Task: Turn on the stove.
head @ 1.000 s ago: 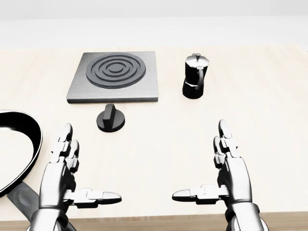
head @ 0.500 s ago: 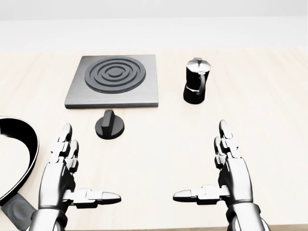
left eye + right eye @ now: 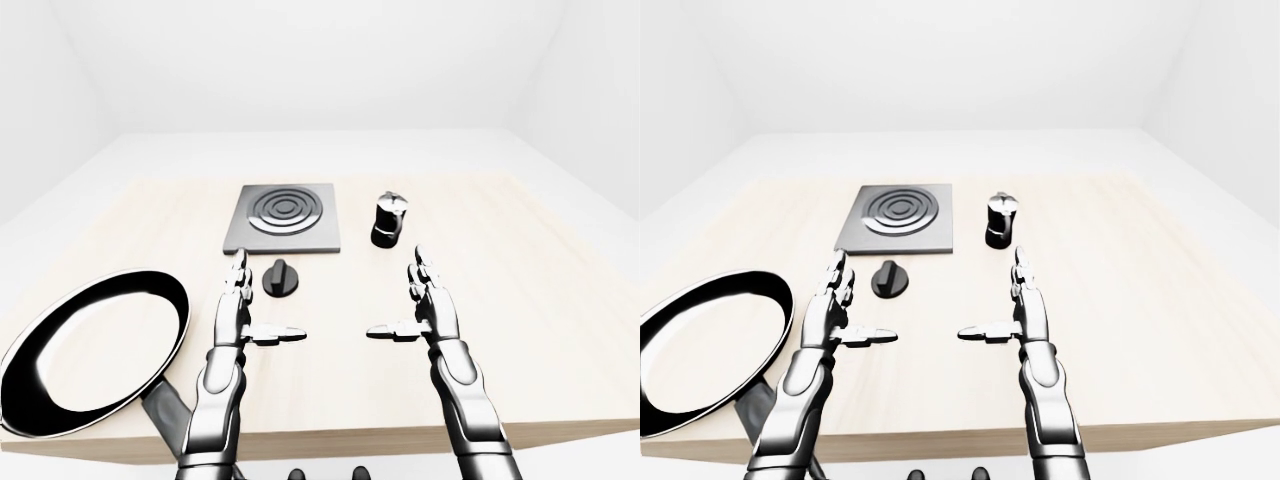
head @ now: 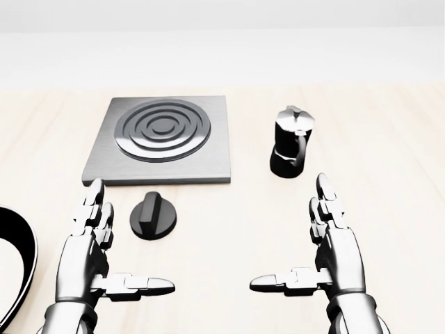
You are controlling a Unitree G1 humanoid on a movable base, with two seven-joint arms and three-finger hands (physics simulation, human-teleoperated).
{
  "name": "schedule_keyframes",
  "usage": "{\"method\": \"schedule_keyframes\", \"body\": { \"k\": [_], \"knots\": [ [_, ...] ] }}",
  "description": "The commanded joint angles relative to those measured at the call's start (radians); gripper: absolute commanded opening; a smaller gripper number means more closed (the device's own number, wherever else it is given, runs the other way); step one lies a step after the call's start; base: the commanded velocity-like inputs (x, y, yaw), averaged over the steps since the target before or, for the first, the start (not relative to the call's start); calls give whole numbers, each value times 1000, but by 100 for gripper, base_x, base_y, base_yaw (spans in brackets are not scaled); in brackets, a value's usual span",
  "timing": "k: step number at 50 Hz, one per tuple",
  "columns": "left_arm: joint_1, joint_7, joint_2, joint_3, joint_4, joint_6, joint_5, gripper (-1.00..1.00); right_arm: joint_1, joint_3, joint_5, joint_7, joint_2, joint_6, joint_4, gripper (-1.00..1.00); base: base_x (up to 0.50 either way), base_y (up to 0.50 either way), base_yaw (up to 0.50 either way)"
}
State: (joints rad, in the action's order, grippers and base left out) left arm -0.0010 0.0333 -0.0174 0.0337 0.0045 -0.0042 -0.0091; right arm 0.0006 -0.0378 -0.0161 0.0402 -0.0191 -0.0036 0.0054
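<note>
A grey square stove plate (image 4: 208, 149) with dark ring burners lies on the pale wooden table in the upper left of the head view. Its black round knob (image 4: 153, 216) sits just below the plate, apart from it. My left hand (image 4: 104, 257) is open and empty, held just left of and below the knob, not touching it. My right hand (image 4: 323, 254) is open and empty at the lower right, below the moka pot.
A black and silver moka pot (image 4: 292, 142) stands right of the stove plate. A large black frying pan (image 3: 90, 350) lies at the table's left, its handle over the near edge. The table (image 3: 560, 330) ends just below my hands.
The whole picture has shifted: stove, knob and pot sit lower and larger in the head view, so the camera has moved closer. Both hands keep their pose.
</note>
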Motion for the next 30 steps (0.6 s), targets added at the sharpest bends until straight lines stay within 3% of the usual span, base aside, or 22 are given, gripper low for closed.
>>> {"method": "schedule_keyframes", "body": {
  "k": [1,12,30],
  "knots": [
    [-1,0,0,0,4,-3,1,100,-2,0,-1,1,0,-2,3,100,29,0,0],
    [-4,-1,0,0,12,-7,2,100,-3,-1,-3,1,0,1,1,100,25,0,0],
    [-13,-3,-3,4,36,-17,3,100,-5,-2,-6,2,0,-5,9,100,2,0,0]
  ]
}}
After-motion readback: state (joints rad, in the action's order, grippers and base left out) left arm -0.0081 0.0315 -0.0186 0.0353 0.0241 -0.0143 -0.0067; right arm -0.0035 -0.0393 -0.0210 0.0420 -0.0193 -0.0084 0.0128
